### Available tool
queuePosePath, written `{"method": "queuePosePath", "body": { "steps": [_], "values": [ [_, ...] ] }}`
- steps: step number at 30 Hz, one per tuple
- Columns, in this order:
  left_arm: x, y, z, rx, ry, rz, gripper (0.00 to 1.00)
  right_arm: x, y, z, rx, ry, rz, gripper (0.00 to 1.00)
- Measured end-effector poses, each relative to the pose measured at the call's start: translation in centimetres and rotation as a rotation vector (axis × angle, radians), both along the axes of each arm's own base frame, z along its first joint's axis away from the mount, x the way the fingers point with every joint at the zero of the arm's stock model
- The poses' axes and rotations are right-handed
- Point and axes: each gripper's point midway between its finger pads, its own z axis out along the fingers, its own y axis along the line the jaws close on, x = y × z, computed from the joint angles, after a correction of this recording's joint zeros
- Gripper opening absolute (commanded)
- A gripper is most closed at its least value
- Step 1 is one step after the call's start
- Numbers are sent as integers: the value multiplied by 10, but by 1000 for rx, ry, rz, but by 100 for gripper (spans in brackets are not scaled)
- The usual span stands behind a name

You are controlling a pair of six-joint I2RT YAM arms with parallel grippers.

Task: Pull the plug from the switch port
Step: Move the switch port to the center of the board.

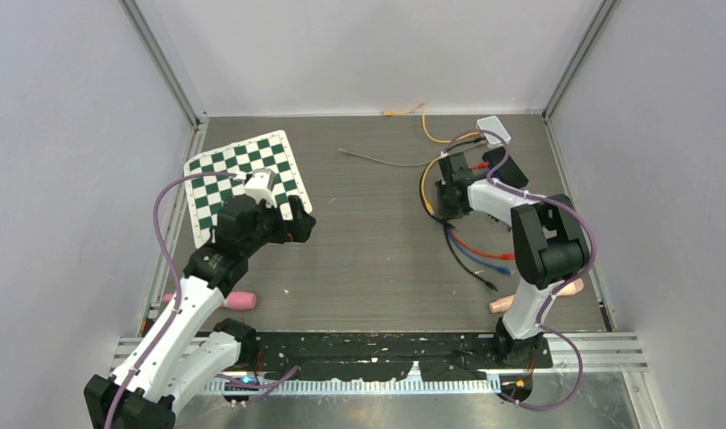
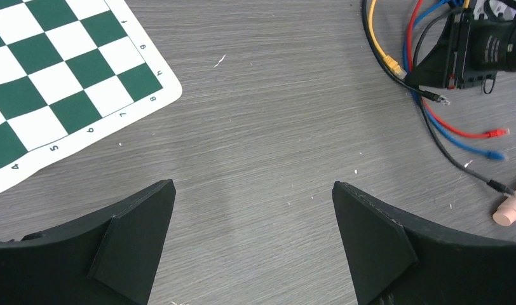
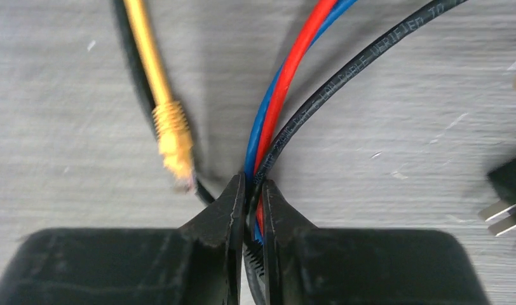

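Note:
My right gripper (image 3: pixel 252 190) is shut on a bundle of red, blue and black cables (image 3: pixel 287 82), low over the table at the back right (image 1: pixel 442 213). A loose yellow plug (image 3: pixel 173 143) lies just left of its fingers, free of any port. The free ends of the red (image 2: pixel 497 133), blue (image 2: pixel 495 154) and black (image 2: pixel 504 189) cables lie on the table. A small white box (image 1: pixel 491 128) sits behind the right arm; I cannot tell whether it is the switch, and no port shows. My left gripper (image 2: pixel 254 190) is open and empty above bare table (image 1: pixel 299 225).
A green and white chessboard mat (image 1: pixel 243 174) lies at the back left. A pink object (image 1: pixel 239 300) lies near the left arm and a beige finger-shaped one (image 1: pixel 502 304) near the right base. A black pronged power plug (image 3: pixel 506 197) lies right of the right gripper.

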Motion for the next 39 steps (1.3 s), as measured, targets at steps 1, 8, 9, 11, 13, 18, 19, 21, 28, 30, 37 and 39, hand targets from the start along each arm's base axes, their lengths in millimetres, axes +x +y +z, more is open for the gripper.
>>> {"method": "queuePosePath", "body": {
  "steps": [1, 8, 9, 11, 13, 18, 19, 21, 28, 30, 37, 39],
  "values": [
    [0, 0, -1, 1, 2, 0, 100, -6, 6, 0, -2, 3, 22, 13],
    [4, -2, -2, 6, 18, -2, 100, -60, 56, -1, -32, 33, 227, 13],
    [4, -2, -2, 6, 19, -3, 100, -67, 64, -1, -37, 37, 260, 13],
    [4, -3, -2, 4, 20, -7, 100, -82, 78, -1, -48, 51, 325, 13],
    [3, -3, -3, 3, 22, -10, 100, -95, 91, -1, -55, 61, 386, 13],
    [3, -4, -2, 10, 19, -22, 100, -127, 112, -2, -48, 72, 501, 20],
    [2, -4, -2, 13, 18, -24, 100, -135, 115, -2, -45, 76, 523, 30],
    [3, -4, -2, 18, 16, -27, 100, -151, 117, -2, -37, 87, 554, 51],
    [4, -6, -9, 24, 39, -35, 100, -163, 96, 34, -63, 11, 484, 80],
    [4, -6, -11, 25, 48, -38, 100, -153, 94, 61, -45, -77, 444, 82],
    [5, -19, -11, -6, 52, -96, 100, -118, 91, 155, 89, -363, 305, 80],
    [8, -28, -19, -22, 82, -128, 99, -107, 84, 159, 101, -373, 253, 80]
  ]
}}
